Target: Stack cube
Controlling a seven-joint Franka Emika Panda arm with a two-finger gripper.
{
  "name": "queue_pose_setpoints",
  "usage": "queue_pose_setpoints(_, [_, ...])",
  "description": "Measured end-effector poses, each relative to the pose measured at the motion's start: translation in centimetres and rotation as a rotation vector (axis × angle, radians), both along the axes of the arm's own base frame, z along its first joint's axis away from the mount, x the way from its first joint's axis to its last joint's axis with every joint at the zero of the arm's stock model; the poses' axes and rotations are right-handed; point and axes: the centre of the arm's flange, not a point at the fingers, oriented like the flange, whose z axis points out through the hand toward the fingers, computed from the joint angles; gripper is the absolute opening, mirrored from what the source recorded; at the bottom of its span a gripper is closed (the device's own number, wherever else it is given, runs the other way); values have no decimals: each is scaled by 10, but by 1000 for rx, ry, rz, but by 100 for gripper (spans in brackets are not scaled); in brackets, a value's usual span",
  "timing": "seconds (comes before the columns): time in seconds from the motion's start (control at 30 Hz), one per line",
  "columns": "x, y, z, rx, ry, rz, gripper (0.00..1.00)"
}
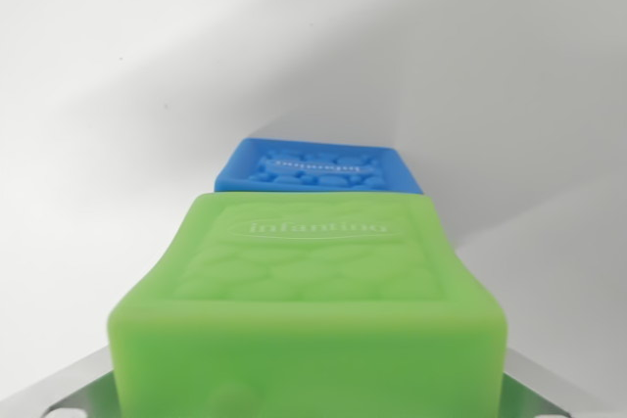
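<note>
Two cubes in view, none stacked. Gripper fingers show at the bottom corners, closed on the green cube. Green cube (pixel 313 291) fills the foreground, apparently carried. Blue cube (pixel 315 167) sits beyond on the white surface (pixel 118 144). Placement remains.

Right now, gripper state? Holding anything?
Gripper: fingertips hidden behind the green cube, which fills the wrist view; the cube is held.
</note>
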Motion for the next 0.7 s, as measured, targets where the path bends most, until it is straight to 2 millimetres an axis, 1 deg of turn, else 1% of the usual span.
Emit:
queue_pose_setpoints(0.27, [0, 0, -4, 0, -1, 1, 0])
queue_pose_setpoints(0.3, [0, 0, -4, 0, -1, 1, 100])
queue_pose_setpoints(0.7, [0, 0, -4, 0, -2, 0, 100])
